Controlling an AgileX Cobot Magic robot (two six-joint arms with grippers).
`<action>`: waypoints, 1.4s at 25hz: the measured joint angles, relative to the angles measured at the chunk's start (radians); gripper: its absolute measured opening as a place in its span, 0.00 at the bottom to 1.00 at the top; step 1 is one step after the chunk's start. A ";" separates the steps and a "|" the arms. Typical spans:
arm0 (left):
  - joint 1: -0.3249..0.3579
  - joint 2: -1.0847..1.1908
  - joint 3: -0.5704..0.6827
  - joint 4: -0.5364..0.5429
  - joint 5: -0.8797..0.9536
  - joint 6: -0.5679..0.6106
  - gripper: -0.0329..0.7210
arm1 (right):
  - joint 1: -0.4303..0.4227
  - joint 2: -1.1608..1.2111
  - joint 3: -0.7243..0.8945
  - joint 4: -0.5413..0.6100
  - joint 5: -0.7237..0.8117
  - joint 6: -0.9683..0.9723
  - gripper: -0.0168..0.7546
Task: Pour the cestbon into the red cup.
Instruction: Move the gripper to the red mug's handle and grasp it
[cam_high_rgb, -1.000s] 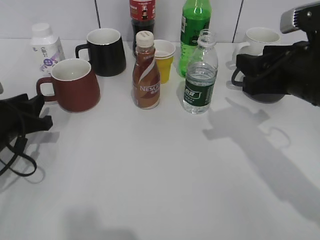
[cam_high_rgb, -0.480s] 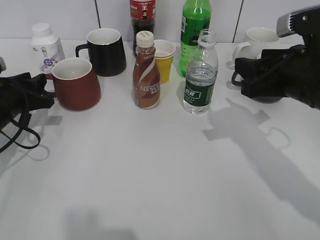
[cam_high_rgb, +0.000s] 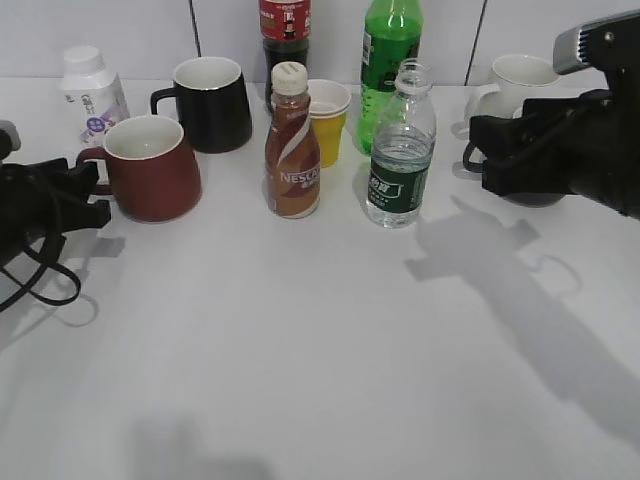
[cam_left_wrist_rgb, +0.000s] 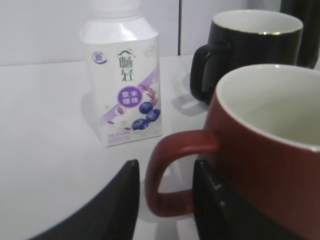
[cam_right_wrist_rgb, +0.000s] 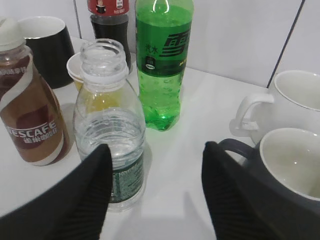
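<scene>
Fingers (cam_left_wrist_rgb: 120, 210) straddling red cup (cam_left_wrist_rgb: 260, 150) handle (tips cropped), cestbon (cam_right_wrist_rgb: 111, 150) untouched

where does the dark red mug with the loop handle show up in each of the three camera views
Exterior view: the squat dark red ceramic mug stands at left, its handle toward the left gripper.
Left wrist view: it fills the right side, with the handle between the open fingers.
Right wrist view: not in it.
Shared landmark: the black mug just behind it, seen at upper right in the left wrist view.
</scene>
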 joint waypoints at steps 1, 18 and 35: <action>0.006 0.000 0.000 0.004 0.005 0.000 0.41 | 0.000 0.001 0.000 0.000 0.000 0.000 0.58; 0.053 0.032 -0.045 0.133 0.047 0.000 0.41 | 0.000 0.001 0.000 0.000 0.000 0.000 0.58; 0.071 0.035 -0.138 0.182 0.178 0.000 0.41 | 0.000 0.001 0.000 0.000 0.000 0.000 0.58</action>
